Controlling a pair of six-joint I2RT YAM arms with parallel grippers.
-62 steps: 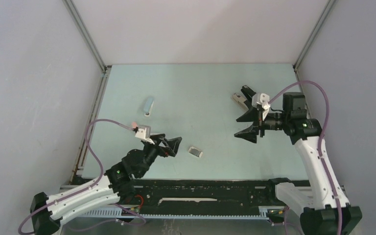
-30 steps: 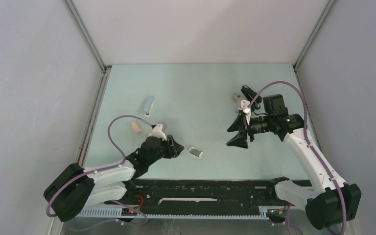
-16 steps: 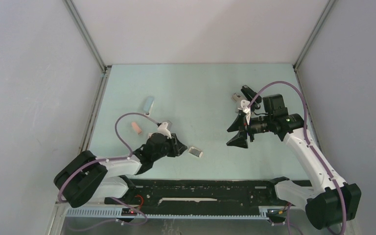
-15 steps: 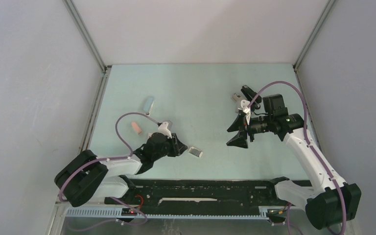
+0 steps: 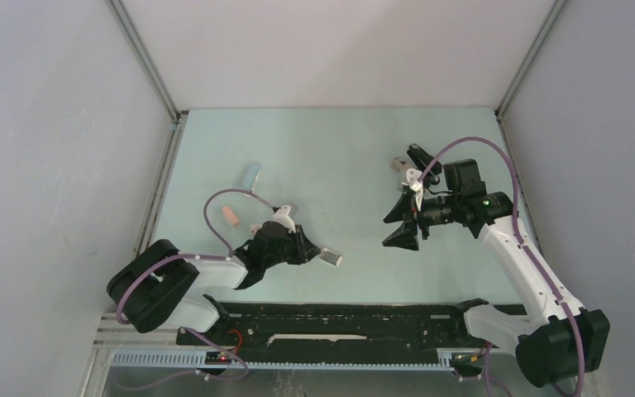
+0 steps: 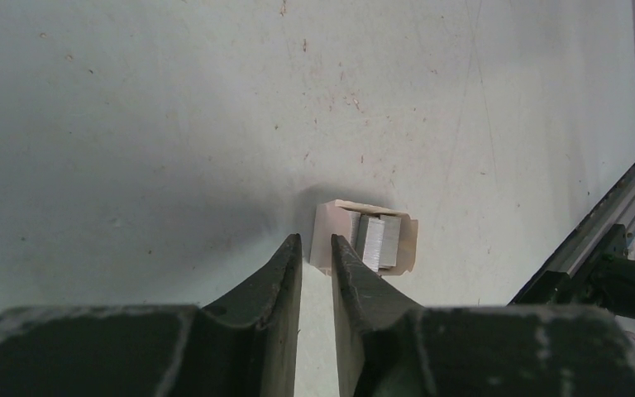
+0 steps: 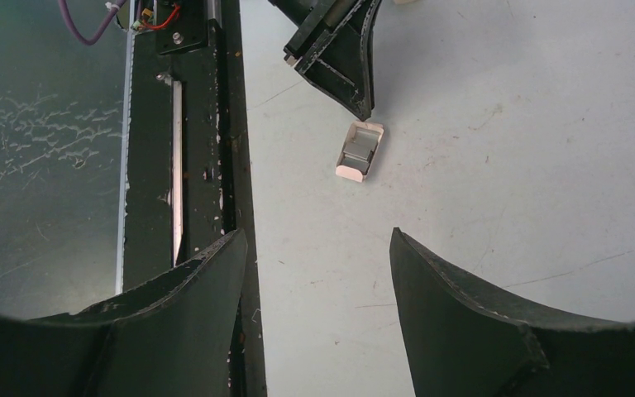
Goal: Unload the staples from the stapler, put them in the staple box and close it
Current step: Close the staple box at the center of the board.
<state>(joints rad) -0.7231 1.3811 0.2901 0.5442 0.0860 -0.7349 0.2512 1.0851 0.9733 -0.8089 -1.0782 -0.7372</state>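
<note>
The staples [image 6: 378,241] are silvery strips lying in a small pale open box [image 5: 329,258] on the table, front of centre. My left gripper [image 5: 308,248] is low at the box's left end. Its jaws [image 6: 314,240] stand a narrow gap apart with nothing clearly between them, and the tips reach the box's near corner. In the right wrist view the same box [image 7: 359,150] lies just under the left fingers [image 7: 343,58]. My right gripper [image 5: 398,223] hovers open and empty to the right. A black stapler [image 5: 417,157] lies behind it, partly hidden.
A pale blue stapler [image 5: 250,175] lies at the back left, with a small pink block [image 5: 230,217] in front of it. The black base rail [image 5: 339,322] runs along the near edge. Grey walls close in the table on three sides.
My left gripper has come down to the box of staples, and its jaws have narrowed. The right arm has held still over the last second.
</note>
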